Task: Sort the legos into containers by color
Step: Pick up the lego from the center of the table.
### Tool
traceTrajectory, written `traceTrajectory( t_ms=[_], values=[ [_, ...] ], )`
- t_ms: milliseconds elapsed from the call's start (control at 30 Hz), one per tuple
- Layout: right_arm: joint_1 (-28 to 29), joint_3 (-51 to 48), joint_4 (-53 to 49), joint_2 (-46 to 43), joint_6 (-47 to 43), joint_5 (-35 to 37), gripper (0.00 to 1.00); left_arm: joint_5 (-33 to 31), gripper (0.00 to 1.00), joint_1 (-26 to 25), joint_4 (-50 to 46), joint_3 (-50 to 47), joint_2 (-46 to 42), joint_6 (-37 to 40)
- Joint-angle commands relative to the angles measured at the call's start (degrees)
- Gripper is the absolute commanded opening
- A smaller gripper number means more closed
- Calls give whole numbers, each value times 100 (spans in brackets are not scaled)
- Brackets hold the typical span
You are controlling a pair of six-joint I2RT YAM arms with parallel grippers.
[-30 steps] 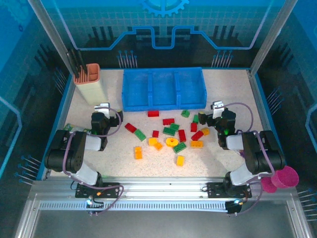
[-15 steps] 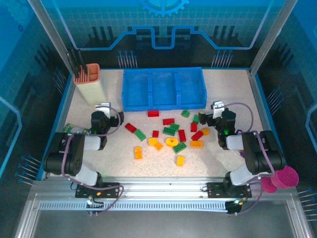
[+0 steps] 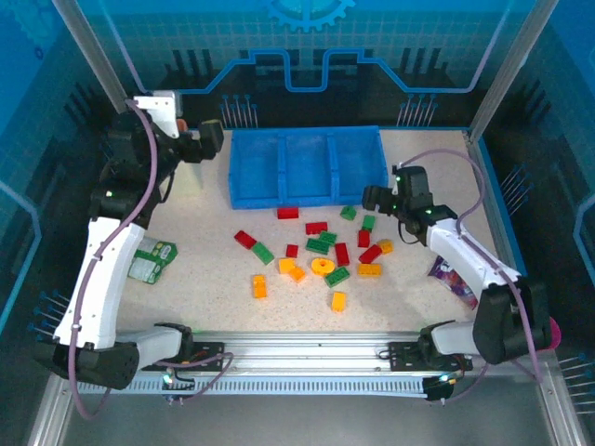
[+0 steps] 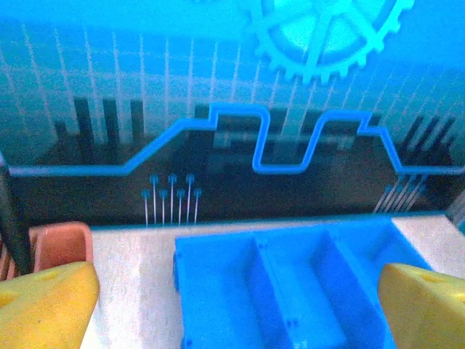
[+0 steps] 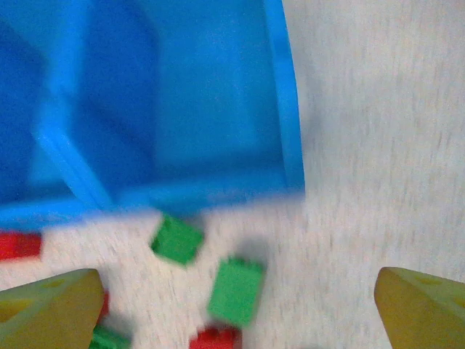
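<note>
No brick is sorted yet, I judge: the small red, green and orange plastic bricks (image 3: 321, 255) lie on the speckled counter (image 3: 204, 269) in front of the low blue plastic tray (image 3: 307, 165). My right hand (image 3: 375, 197), wide open and empty, hovers over a green brick (image 5: 234, 291) near the tray's right front corner (my likeliest pick); next I lower and close. My left hand (image 3: 206, 137), also open and empty, hangs beside the tray's left end.
</note>
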Motion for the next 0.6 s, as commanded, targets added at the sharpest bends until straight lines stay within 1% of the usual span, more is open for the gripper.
traceTrajectory(
  t_ms=[0,67,100,167,300,400,467,567],
  values=[
    [96,165,-1181,319,987,-240,95,251,99,-61,-1141,-313,-51,167],
    [120,275,-1221,518,1094,-278,93,505,100,-72,-883,-626,-177,140],
    [131,342,-1242,644,1127,-278,93,517,99,-72,-770,-760,-184,137],
    [140,551,-1352,907,1138,-268,91,541,99,-81,-716,-857,-114,164],
    [168,837,-1289,1417,996,-240,89,823,99,-81,-660,-973,20,180],
    [167,1050,-1284,1795,869,-187,84,860,99,-81,-583,-1120,20,185],
    [167,1216,-1332,2043,803,-176,83,877,99,-81,-559,-1193,3,182],
    [175,1428,-1345,2357,730,-195,78,869,100,-81,-533,-1246,-28,204]
  ],
)
